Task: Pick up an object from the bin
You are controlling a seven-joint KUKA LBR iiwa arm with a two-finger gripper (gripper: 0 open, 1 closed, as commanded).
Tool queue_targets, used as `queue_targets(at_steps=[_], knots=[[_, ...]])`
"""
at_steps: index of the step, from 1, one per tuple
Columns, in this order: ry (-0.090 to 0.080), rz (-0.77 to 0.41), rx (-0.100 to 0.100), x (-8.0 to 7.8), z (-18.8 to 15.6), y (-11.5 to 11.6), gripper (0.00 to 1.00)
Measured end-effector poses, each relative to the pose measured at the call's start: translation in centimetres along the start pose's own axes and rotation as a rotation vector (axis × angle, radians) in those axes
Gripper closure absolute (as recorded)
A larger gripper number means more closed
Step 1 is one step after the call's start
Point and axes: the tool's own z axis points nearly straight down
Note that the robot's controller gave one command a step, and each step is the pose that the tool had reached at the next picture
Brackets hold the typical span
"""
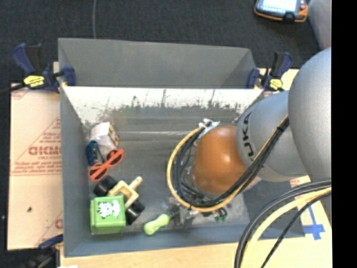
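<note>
1. Arm (301,127) comes in from the right of the view and bends down into the grey bin (156,102). Orange cover (217,158) sits at the wrist, w/ black + yellow cables (177,175) looped round its left side.
2. Gripper (179,215) is low near the bin's front wall, abt mid-width, just below the cover. It's mostly hidden by cover + cables, so can't tell if it's spread or pressed together, or if it pinches anything.
3. Nearest thing is a small lime-green piece (155,224), elongated, lying on the floor just left of the gripper, close to the front wall. Can't tell if they touch.
4. Left of that, in the front-left corner, is a green cube (107,214) w/ a white pattern on top, flat on the floor.
5. Just beside the cube, up + to the right, is a cream block (128,190) w/ a peg sticking out. Black bits (104,185) lie round it, all bunched together.
6. Further back along the left wall are orange loops (106,165) like scissor handles, w/ a blue item (92,151) just beside them. A white roll (102,133) lies behind.
</note>
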Motion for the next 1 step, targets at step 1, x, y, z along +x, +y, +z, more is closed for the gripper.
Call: queue_targets(at_steps=[1], knots=[[-0.002, -0.001, 0.000, 0.00, -0.42, -0.03, 1.00]])
